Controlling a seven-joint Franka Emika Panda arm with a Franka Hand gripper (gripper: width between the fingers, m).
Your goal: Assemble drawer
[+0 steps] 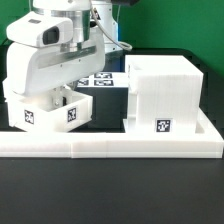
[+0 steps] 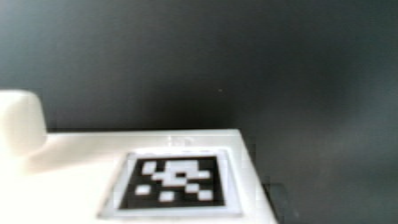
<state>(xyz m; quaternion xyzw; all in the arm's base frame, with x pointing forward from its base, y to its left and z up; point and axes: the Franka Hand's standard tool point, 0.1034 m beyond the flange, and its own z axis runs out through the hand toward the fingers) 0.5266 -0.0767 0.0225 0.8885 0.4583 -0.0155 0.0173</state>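
Observation:
The large white cube-like housing (image 1: pixel 165 90) stands at the exterior view's right, with a tag low on its front. A small white tray (image 1: pixel 50 110) with two tags on its sides sits at the exterior view's left. My gripper (image 1: pixel 60 90) is down at the tray's top, and its fingers show below the arm's body. The wrist view shows a white part's face with a tag (image 2: pixel 175 182) very close, and a rounded white piece (image 2: pixel 18 125) beside it. No fingertips show there.
A long low white border wall (image 1: pixel 110 148) runs along the front of both parts. The marker board (image 1: pixel 102 79) lies behind, between the arm and the housing. The tabletop is black.

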